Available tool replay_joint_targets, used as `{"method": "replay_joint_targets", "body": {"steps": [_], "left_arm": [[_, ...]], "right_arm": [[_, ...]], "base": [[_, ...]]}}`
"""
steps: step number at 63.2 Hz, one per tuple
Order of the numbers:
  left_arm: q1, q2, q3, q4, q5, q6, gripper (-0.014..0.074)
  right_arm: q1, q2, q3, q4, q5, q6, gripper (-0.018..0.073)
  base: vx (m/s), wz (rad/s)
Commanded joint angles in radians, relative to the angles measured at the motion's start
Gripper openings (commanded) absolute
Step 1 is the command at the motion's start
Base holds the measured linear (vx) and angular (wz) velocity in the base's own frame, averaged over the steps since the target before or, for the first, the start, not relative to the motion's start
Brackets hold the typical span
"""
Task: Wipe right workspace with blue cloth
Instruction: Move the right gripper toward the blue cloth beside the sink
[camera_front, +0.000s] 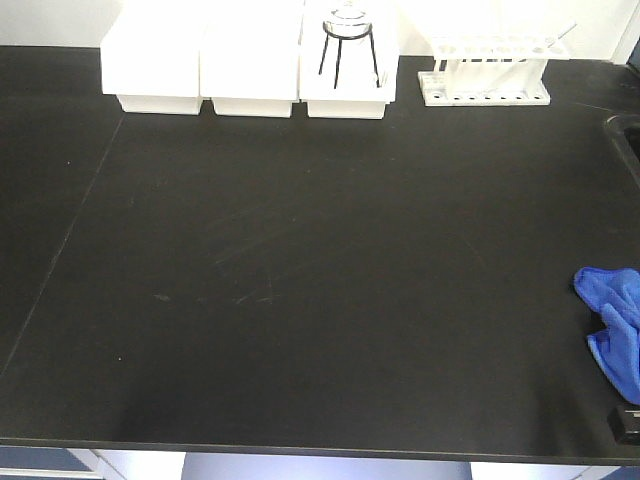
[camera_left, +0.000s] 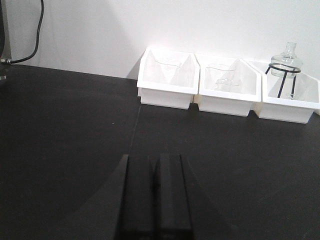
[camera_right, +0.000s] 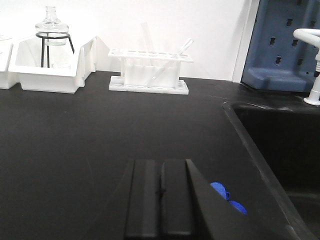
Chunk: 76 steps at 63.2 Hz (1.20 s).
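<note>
The blue cloth (camera_front: 612, 325) lies crumpled on a black countertop (camera_front: 300, 260) at its far right edge. In the right wrist view, folds of the blue cloth (camera_right: 227, 197) peek out from behind the right side of my right gripper (camera_right: 161, 161). That gripper is shut, with nothing between its fingers. My left gripper (camera_left: 154, 157) hovers over the same countertop (camera_left: 60, 130), also shut and holding nothing. The right workspace is in view; the countertop seen here carries white bins and a test-tube rack.
Three white bins (camera_front: 250, 70) line the back wall, one holding a glass flask on a black tripod (camera_front: 347, 40). A test-tube rack (camera_front: 485, 75) stands to their right. A black sink (camera_right: 280, 140) with a white tap (camera_right: 312, 65) lies right of the cloth.
</note>
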Motion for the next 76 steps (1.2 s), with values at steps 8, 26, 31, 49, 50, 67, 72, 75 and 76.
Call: {"method": "replay_joint_targets", "body": {"steps": [8, 26, 31, 49, 50, 67, 72, 75, 76], "left_arm": [[-0.001, -0.016, 0.031, -0.006, -0.081, -0.008, -0.0006], [-0.001, -0.016, 0.031, -0.006, -0.081, -0.008, -0.0006], [-0.001, -0.016, 0.031, -0.006, -0.081, -0.008, -0.0006], [-0.001, -0.016, 0.031, -0.006, -0.081, -0.008, -0.0006], [-0.001, -0.016, 0.031, -0.006, -0.081, -0.008, -0.0006], [-0.001, -0.016, 0.031, -0.006, -0.081, -0.008, -0.0006], [-0.001, -0.016, 0.031, -0.006, -0.081, -0.008, -0.0006], [-0.001, -0.016, 0.031, -0.006, -0.081, -0.008, -0.0006], [-0.001, -0.016, 0.031, -0.006, -0.081, -0.008, -0.0006]], "right_arm": [[-0.005, -0.007, 0.020, -0.006, -0.082, -0.003, -0.0005], [-0.005, -0.007, 0.020, -0.006, -0.082, -0.003, -0.0005], [-0.005, -0.007, 0.020, -0.006, -0.082, -0.003, -0.0005], [-0.005, -0.007, 0.020, -0.006, -0.083, -0.003, -0.0005], [-0.005, -0.007, 0.020, -0.006, -0.086, -0.003, -0.0005], [-0.005, -0.007, 0.020, -0.002, -0.284, -0.001, -0.0005], [-0.005, -0.007, 0.019, 0.015, -0.409, 0.012, -0.0005], [-0.005, -0.007, 0.019, 0.024, -0.479, 0.021, -0.0005], [-0.005, -0.007, 0.019, 0.024, -0.497, 0.023, -0.0005]], "base": [[0.00, 0.00], [0.00, 0.00], [0.00, 0.00], [0.00, 0.00], [0.00, 0.00], [0.00, 0.00], [0.00, 0.00], [0.00, 0.00], [0.00, 0.00]]}}
